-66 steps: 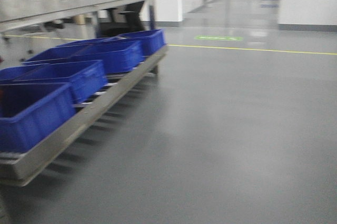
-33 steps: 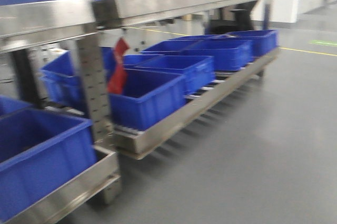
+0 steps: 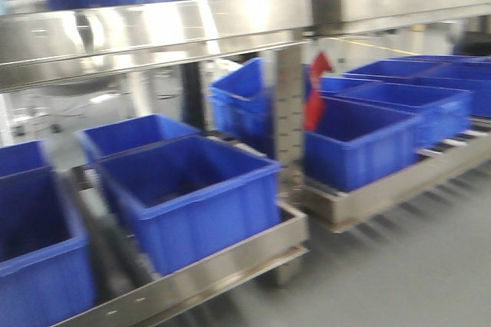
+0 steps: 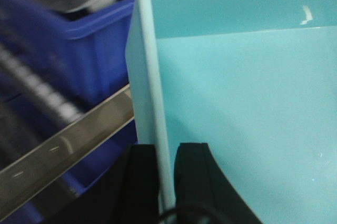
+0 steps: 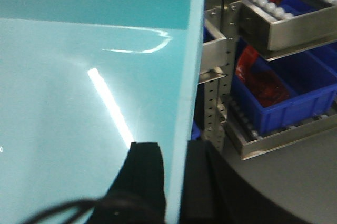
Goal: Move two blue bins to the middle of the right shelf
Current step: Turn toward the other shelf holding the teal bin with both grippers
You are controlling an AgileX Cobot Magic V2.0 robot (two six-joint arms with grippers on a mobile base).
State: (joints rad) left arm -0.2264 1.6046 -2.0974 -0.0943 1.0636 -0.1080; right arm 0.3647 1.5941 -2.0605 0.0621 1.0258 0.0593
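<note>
1. Clamping a pale cyan plastic bin [image 4: 237, 129] by its thin wall, the left end effector [image 4: 166, 179] is almost closed.
2. The right end effector [image 5: 176, 182] pinches likewise, bin to its left.
3. The brushed-steel rack [image 3: 153, 31] now fills the front view, replacing floor.

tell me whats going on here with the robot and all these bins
The robot is carrying light-blue plastic with both arms. The left gripper has its jaws shut on the thin side wall of a light-blue bin. The right gripper is clamped the same way on a light-blue wall; whether that is one bin or two, I can't tell. The front camera faces a steel shelf rack loaded with dark blue bins. A light-blue bin is already set down on the upper shelf.
</note>
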